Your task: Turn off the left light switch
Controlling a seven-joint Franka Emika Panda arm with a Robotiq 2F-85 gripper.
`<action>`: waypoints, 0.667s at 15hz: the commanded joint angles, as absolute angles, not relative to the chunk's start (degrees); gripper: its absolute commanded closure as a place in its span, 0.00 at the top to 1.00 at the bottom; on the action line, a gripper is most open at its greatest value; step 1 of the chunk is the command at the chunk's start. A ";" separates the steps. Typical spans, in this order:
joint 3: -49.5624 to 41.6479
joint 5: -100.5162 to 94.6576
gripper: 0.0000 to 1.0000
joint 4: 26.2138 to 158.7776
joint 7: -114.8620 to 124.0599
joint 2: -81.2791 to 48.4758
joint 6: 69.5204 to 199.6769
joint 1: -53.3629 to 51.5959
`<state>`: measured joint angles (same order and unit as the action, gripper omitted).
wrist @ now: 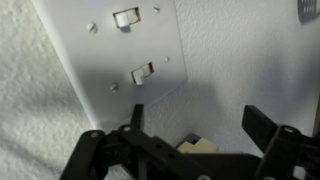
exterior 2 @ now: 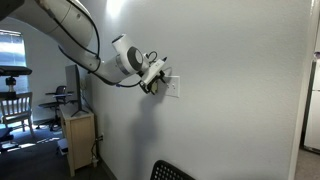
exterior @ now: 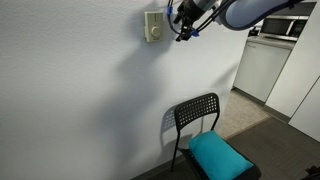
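Wrist view: looks straight onto a white two-gang wall plate (wrist: 120,50) on a textured wall (wrist: 35,120), turned sideways in frame so that the two toggles stack one above the other. Places the left light switch (wrist: 143,72) as the lower of the pair, the one nearer the hand (wrist: 198,118), though with the picture rotated cannot be fully sure. Shows the other toggle (wrist: 125,17) close to the top edge. Finds the dark fingers (wrist: 135,118) spread wide, gripping nothing, tips below the switch in frame and clear of it. In an exterior view, sets the hand (exterior: 182,28) high against the wall just beside a cream plate (exterior: 153,27) with a round knob, above a black mesh chair (exterior: 196,115) carrying a teal cushion (exterior: 220,157). In an exterior view, shows the white arm (exterior 2: 85,45) stretched along the wall, hand (exterior 2: 153,84) at the edge of the wall plate.
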<state>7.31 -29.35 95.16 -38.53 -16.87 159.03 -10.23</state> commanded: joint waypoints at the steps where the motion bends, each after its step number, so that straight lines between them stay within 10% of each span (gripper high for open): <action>1: 7.70 -28.32 1.00 91.91 -40.89 -18.59 158.36 -9.40; 10: 4.27 -33.73 1.00 93.33 -36.00 -16.30 155.01 -10.78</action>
<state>6.70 -30.61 94.30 -38.01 -16.89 157.60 -10.59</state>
